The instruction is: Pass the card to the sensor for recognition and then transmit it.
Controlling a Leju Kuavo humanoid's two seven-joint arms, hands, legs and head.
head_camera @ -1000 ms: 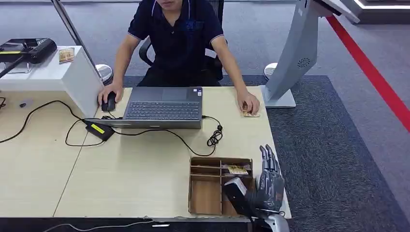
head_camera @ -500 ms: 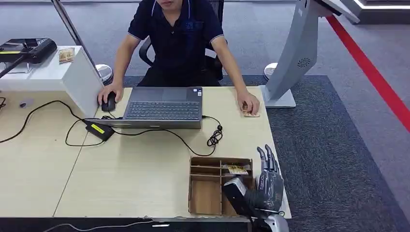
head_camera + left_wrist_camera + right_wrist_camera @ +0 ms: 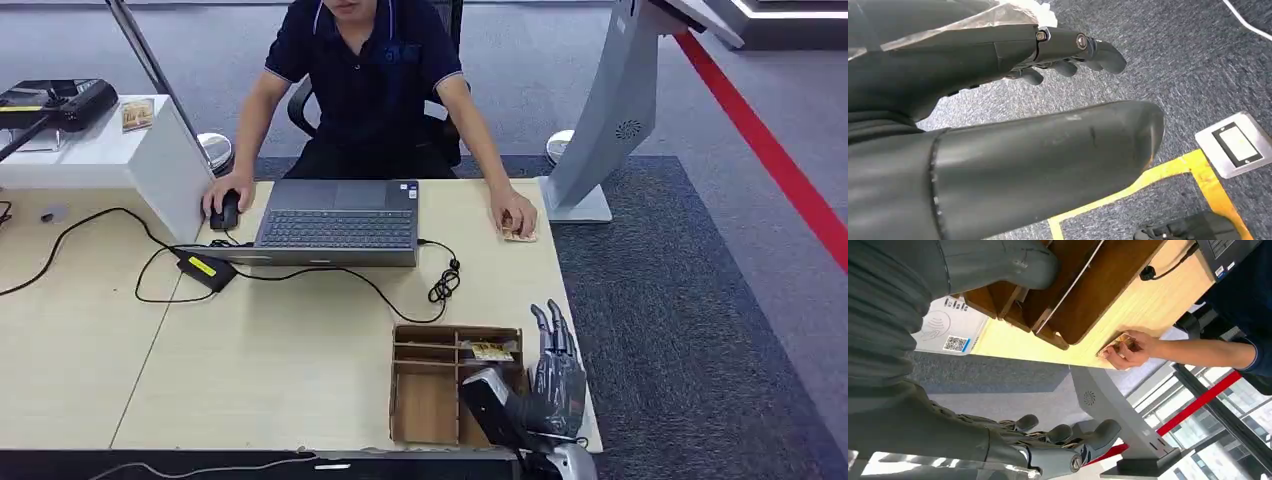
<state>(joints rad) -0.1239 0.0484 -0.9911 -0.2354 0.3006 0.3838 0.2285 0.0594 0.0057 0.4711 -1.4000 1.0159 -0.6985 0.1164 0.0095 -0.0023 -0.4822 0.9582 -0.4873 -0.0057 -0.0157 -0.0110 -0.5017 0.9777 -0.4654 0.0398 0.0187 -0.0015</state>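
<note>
While my right hand (image 3: 553, 375) hovers empty, fingers spread, beside the wooden tray (image 3: 425, 400), I should reach left for the card (image 3: 491, 351) and pinch its edge.

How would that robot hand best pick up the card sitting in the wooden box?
The card lies in a narrow slot of the wooden box, walls close around it. Probably best for the right hand, beside the box, to come from above and pinch the card's exposed edge between thumb and finger.
</note>
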